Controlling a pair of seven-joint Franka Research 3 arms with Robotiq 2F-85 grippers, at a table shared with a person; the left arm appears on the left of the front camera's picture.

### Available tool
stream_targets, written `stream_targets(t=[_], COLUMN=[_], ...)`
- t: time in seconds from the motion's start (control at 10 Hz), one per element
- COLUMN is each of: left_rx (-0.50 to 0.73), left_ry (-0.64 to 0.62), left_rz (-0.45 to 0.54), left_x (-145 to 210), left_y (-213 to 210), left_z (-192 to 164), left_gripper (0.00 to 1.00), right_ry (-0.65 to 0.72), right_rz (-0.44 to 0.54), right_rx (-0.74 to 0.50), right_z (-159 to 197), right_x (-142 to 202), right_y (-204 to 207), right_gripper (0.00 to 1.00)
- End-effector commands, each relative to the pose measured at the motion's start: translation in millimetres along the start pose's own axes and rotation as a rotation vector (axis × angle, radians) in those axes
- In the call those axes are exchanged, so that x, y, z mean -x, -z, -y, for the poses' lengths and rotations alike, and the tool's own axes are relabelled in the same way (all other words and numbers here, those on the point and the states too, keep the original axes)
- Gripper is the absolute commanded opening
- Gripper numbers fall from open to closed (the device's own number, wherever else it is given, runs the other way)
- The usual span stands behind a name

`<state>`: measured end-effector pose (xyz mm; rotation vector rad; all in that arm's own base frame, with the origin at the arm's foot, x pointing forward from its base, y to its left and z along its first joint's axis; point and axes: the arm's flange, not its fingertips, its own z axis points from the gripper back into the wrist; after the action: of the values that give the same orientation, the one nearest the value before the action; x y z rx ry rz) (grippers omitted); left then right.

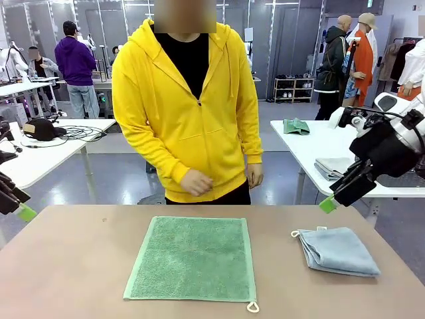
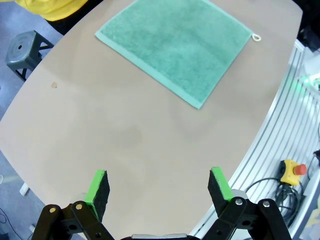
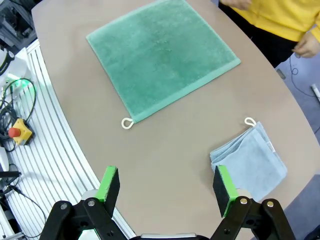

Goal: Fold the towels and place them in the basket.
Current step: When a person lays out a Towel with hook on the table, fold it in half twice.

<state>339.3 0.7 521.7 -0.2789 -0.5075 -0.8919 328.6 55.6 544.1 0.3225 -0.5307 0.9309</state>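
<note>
Green towel [image 1: 192, 259] spread flat, table [image 1: 73, 266] centre. Grey-blue towel [image 1: 339, 251] folded, right. Right gripper [image 1: 330, 201] aloft beyond it, jaws apparently parted.

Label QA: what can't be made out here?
- Sea-green towel: far corner cut off by top edge, left wrist view.
- Grey-blue towel: near edge hidden behind a finger of the right gripper, right wrist view.
- Its inner folds: covered by top layer, front view.

Left jaws hover off my left side, spread wide and empty, green pads [image 2: 97, 189] well apart. Right arm [image 1: 397, 145] comes in higher, wrist pitched down and inward. Right jaws are open too, pads [image 3: 223, 186] gripping nothing.
</note>
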Motion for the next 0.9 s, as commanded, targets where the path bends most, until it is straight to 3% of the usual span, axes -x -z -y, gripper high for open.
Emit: stream_targets(t=[0.0,0.2,0.5,0.8], left_rx=[0.007,0.0,-0.074,-0.137], left_ry=[0.006,0.0,0.176,0.45], left_rz=[0.001,0.0,-0.124,-0.285], left_x=[-1,0,-40,-77], left_y=[2,0,13,48], left_z=[0,0,38,93], left_gripper=[1.0,1.0,1.0,1.0], right_ry=[0.002,0.0,-0.175,-0.351], right_rz=[-0.004,0.0,-0.092,-0.23], right_rx=[0.001,0.0,-0.003,0.047], right_z=[1,0,-40,-91], right_x=[-3,0,-32,-61], right_y=[-1,0,3,22], right_gripper=[0.94,0.94,0.94,0.94])
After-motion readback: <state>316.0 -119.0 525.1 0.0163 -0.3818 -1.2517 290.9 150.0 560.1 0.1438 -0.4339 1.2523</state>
